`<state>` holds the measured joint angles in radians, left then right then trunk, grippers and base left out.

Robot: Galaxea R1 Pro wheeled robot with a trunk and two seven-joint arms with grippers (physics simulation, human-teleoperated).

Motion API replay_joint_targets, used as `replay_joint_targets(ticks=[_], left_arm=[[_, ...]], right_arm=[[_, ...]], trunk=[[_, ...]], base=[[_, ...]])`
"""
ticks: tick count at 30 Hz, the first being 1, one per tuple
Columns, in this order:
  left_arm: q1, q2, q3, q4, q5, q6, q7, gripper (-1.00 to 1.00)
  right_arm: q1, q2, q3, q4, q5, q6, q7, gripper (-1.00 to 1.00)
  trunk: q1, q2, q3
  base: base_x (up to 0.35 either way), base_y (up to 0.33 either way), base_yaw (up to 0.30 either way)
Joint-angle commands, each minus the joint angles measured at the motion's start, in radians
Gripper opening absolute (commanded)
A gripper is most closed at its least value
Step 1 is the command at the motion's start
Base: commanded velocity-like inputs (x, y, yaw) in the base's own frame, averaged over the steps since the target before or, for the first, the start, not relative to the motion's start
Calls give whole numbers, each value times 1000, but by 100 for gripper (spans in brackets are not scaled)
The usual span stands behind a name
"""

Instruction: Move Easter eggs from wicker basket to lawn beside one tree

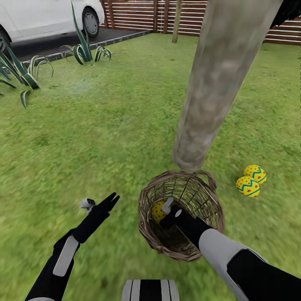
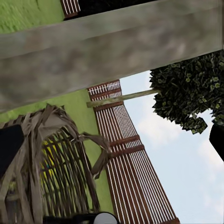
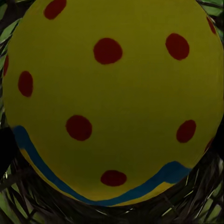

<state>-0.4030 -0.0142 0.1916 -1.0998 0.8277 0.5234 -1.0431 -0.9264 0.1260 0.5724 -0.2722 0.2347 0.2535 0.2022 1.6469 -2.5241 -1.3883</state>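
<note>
Spotted yellow egg (image 3: 112, 102) in woven twig basket (image 1: 209, 209), right hand (image 1: 164, 214) at it

Wicker basket (image 2: 51, 163) close, yellow egg (image 2: 50, 158) behind weave; tree (image 2: 107, 51) trunk, slatted fence (image 2: 126, 154) beyond.

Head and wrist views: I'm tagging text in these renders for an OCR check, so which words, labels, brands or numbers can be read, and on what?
None: no readable text in any view.
The eggs on the lawn and the egg in the wicker basket carry only red dots and blue zigzag bands.
The white car shows no plate or badge.
The tree trunk and fence are unmarked.
</note>
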Motion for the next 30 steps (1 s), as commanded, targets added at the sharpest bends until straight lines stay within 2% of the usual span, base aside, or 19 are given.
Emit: replay_joint_targets(ticks=[1, 19, 22, 25, 30], left_arm=[[0, 0, 2, 1, 2, 9, -2, 100], [0, 0, 3, -2, 2, 16, 5, 100], [0, 0, 3, -2, 2, 17, 15, 100], [0, 0, 3, -2, 2, 17, 15, 100], [0, 0, 3, -2, 2, 17, 15, 100]], right_arm=[[0, 0, -2, -2, 8, 6, 5, -100], [1, -7, 1, 14, 2, 22, 8, -100], [8, -8, 1, 14, 1, 65, 8, -100], [10, -10, 1, 16, 1, 72, 8, -100], [11, -17, 1, 18, 1, 73, 9, -100]], trunk=[[-1, 0, 3], [-9, 4, 73], [-10, 5, 85], [-11, 6, 96], [-14, 7, 115]], base=[[0, 0, 0], [0, 0, 0], [0, 0, 0], [-5, 0, 0], [-199, 0, 0]])
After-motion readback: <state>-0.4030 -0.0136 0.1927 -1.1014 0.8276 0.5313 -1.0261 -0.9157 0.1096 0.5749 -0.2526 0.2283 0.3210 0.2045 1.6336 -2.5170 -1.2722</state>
